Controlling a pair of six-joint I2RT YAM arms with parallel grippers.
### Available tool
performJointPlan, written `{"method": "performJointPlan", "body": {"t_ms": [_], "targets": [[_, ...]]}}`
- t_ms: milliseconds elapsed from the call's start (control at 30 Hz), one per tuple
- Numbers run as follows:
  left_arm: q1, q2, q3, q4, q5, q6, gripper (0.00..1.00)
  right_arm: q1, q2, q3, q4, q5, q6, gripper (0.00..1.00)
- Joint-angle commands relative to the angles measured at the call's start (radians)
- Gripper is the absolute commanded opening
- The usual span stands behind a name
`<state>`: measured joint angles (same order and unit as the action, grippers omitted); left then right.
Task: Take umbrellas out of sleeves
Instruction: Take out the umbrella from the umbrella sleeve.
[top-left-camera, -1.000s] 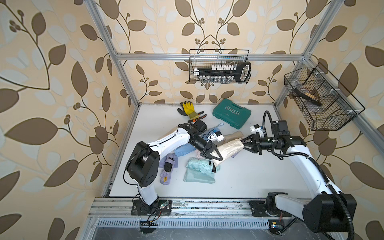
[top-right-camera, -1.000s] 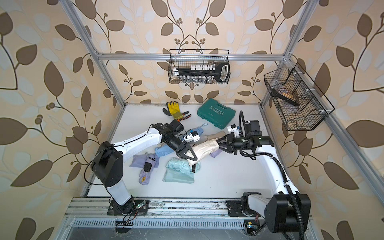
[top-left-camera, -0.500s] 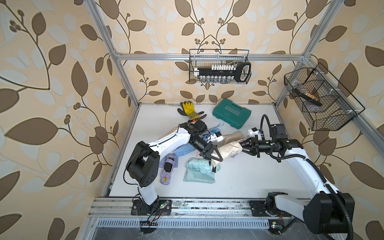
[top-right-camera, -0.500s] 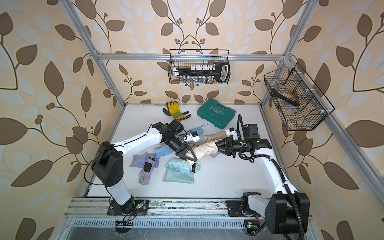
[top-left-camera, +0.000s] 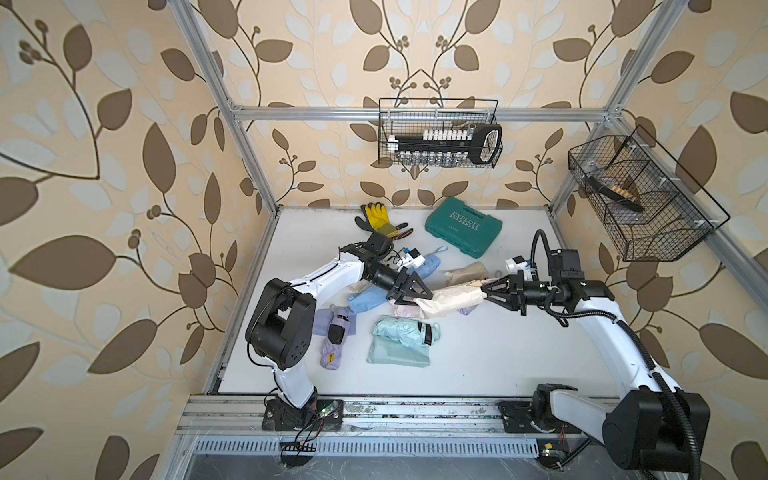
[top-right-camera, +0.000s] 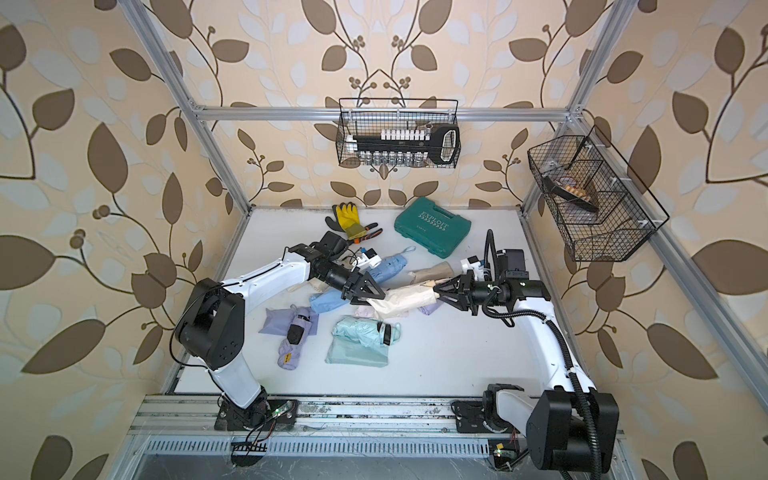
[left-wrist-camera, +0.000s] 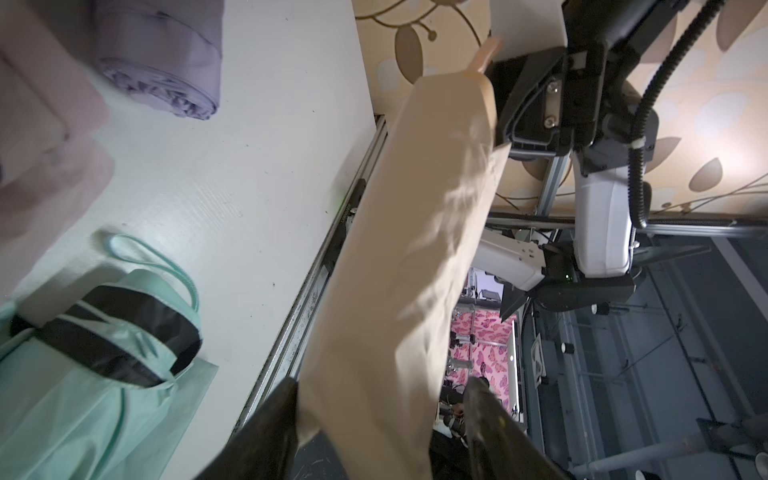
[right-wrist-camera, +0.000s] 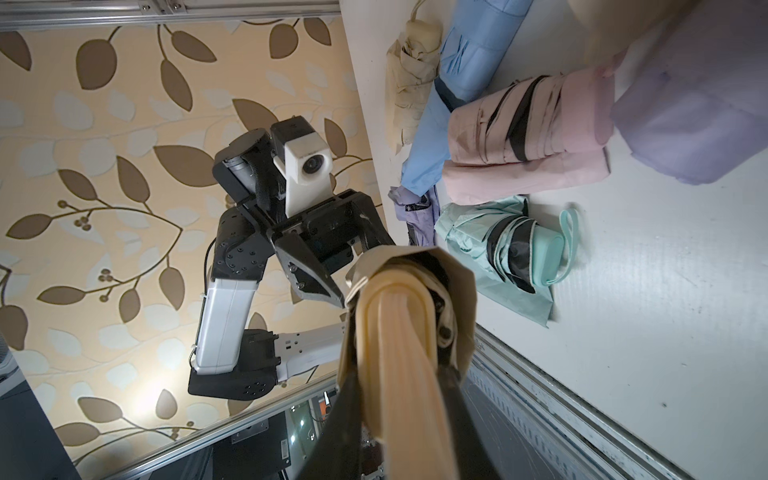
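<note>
The beige sleeve (top-left-camera: 453, 297) hangs clear of the white table (top-left-camera: 498, 357), stretched between the two arms over the middle of the pile. The right gripper (top-left-camera: 482, 286) is clamped on the cream handle of the beige umbrella (right-wrist-camera: 399, 332), which juts from the sleeve's mouth with the fabric rim bunched round it. At the sleeve's other end the left gripper (top-left-camera: 428, 296) has its jaws spread. In the left wrist view one of its fingers (left-wrist-camera: 270, 424) touches the sleeve's edge and the other stands off with a gap, so it grips nothing. Below the sleeve lie a pink umbrella (right-wrist-camera: 528, 120) and a lilac bundle (top-left-camera: 368, 299). Nearer the front, the mint umbrella (top-left-camera: 405, 330) rests on the mint sleeve (top-left-camera: 397, 353), and the lilac umbrella (top-left-camera: 334, 336) lies close to the left arm's elbow. The front right part of the table is bare down to the aluminium rail (top-left-camera: 415, 409). A green case (top-left-camera: 463, 226) and gloves (top-left-camera: 380, 218) sit near the back edge.
</note>
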<state>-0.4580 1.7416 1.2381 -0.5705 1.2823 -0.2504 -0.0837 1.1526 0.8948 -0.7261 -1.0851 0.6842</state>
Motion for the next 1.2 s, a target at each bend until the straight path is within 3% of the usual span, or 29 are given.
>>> {"method": "performJointPlan", "body": {"t_ms": [0, 167, 300, 500, 733, 767, 833, 1000, 1033, 1067, 1167], "targets": [[-0.011, -0.063, -0.038, 0.142, 0.054, -0.117, 0.62, -0.006, -0.017, -0.013, 0.030, -0.021, 0.015, 0.13], [-0.011, -0.044, -0.054, 0.156, 0.058, -0.120, 0.53, -0.008, -0.025, -0.025, 0.057, -0.013, 0.043, 0.12], [-0.011, -0.028, -0.054, 0.161, 0.073, -0.116, 0.32, -0.012, -0.025, -0.017, 0.050, -0.010, 0.041, 0.12], [-0.008, -0.015, -0.038, 0.152, 0.081, -0.112, 0.12, -0.016, -0.021, -0.016, 0.045, -0.004, 0.038, 0.12], [0.005, -0.018, -0.037, 0.135, 0.084, -0.104, 0.07, -0.017, -0.013, -0.001, 0.045, -0.006, 0.041, 0.12], [0.005, -0.017, -0.037, 0.139, 0.085, -0.108, 0.11, -0.017, -0.013, 0.001, 0.045, -0.005, 0.041, 0.12], [0.008, -0.023, -0.039, 0.125, 0.061, -0.111, 0.36, -0.018, -0.013, 0.009, 0.045, -0.004, 0.044, 0.12], [0.042, -0.060, -0.055, 0.101, 0.014, -0.106, 0.64, -0.017, -0.013, 0.029, 0.045, -0.005, 0.048, 0.12], [0.055, -0.073, -0.062, 0.099, -0.005, -0.116, 0.92, -0.017, -0.013, 0.032, 0.046, -0.006, 0.050, 0.12], [0.068, -0.083, -0.066, 0.097, -0.017, -0.123, 0.99, -0.018, -0.013, 0.035, 0.048, -0.007, 0.053, 0.12], [0.118, -0.113, -0.097, 0.114, -0.060, -0.170, 0.99, -0.016, -0.012, 0.045, 0.056, -0.013, 0.066, 0.11]]}}
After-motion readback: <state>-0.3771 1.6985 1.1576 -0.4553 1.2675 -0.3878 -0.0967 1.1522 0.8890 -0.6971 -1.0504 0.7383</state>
